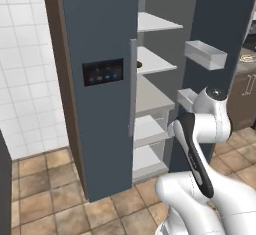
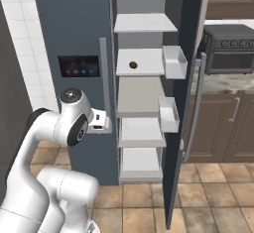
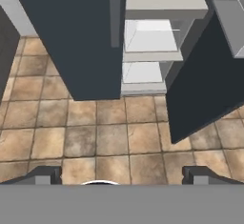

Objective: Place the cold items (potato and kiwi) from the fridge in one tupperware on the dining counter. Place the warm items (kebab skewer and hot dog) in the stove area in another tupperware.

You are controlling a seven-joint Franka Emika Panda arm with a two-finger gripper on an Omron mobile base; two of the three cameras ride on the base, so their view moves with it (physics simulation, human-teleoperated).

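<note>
Right base view looks at a tall dark blue-grey fridge (image 2: pixel 74 29) standing on a floor (image 2: pixel 208 197) of brown stone tiles, with a white tiled wall (image 2: pixel 20 38) to its left. Its left door is closed and carries a small dark control panel (image 2: pixel 78 66) and a long grey handle (image 2: pixel 104 83); its right door (image 2: pixel 181 103) stands swung open, edge-on to the camera, with two pale bins (image 2: pixel 173 61) hanging on its inner side. Inside are white shelves (image 2: pixel 141 61) stacked one above another. On the second shelf from the top lies one small round brown thing, the kiwi (image 2: pixel 133 65), alone and near the front edge; it is too small to make out more, and I cannot tell where the potato is. Beyond the open door are brown wooden cabinets (image 2: pixel 223 128), a speckled stone counter (image 2: pixel 223 83) and a dark oven (image 2: pixel 230 48) with knobs. The left base view shows the same fridge from the other side, with the kiwi (image 1: pixel 139 64) as a dark spot at the left end of that shelf. In the hand view the gripper (image 3: pixel 121 174) points down at the bare tiled floor in front of the fridge, its two dark fingertips (image 3: pixel 45 174) spread wide apart near opposite sides of the view, with nothing between them.
</note>
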